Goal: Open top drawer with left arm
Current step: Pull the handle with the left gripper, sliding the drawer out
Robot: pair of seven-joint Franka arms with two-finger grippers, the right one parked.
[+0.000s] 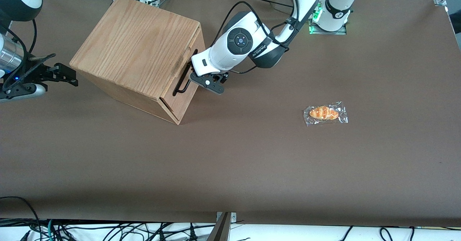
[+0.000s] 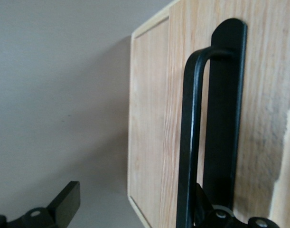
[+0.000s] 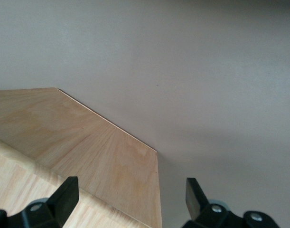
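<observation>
Surface: the brown table (image 1: 252, 169) fills nearly the whole front frame. It is matte and plain. A strip of pale floor with black cables (image 1: 108, 232) runs along the bottom edge. Along the top edge you get frame rails and the left arm's base (image 1: 336, 7) with a green light.

Front view, in reading order:
- The cabinet (image 1: 137, 43) is in the upper part of the frame, toward the parked arm's end. It stands skewed to the table edges, with its oak top toward the camera.
- The top drawer (image 1: 176, 102) faces the working arm's end. Its front shows only as a narrow slanted strip, with the black handle (image 1: 183, 77) running along it.
- The gripper (image 1: 210, 83) is at the handle, just in front of the drawer. The left arm (image 1: 237, 43) reaches down to it from the top edge.
- A bread packet (image 1: 325, 113) lies mid-frame, well apart from the cabinet, toward the working arm's end.

Left wrist view: this gives you what the front view hides.
- The handle (image 2: 190, 142) is seen close up, standing off the drawer front on its black mount.
- The fingers (image 2: 64, 206) are spread apart with the bar between them, and they are not closed on it.
- One finger sits in the gap between the bar and the wood.
- You cannot tell whether it touches the bar.

Right wrist view: only a corner of the cabinet (image 3: 88, 142) and bare table.

You can tell from the front view that the drawer is not pulled out at all.
</observation>
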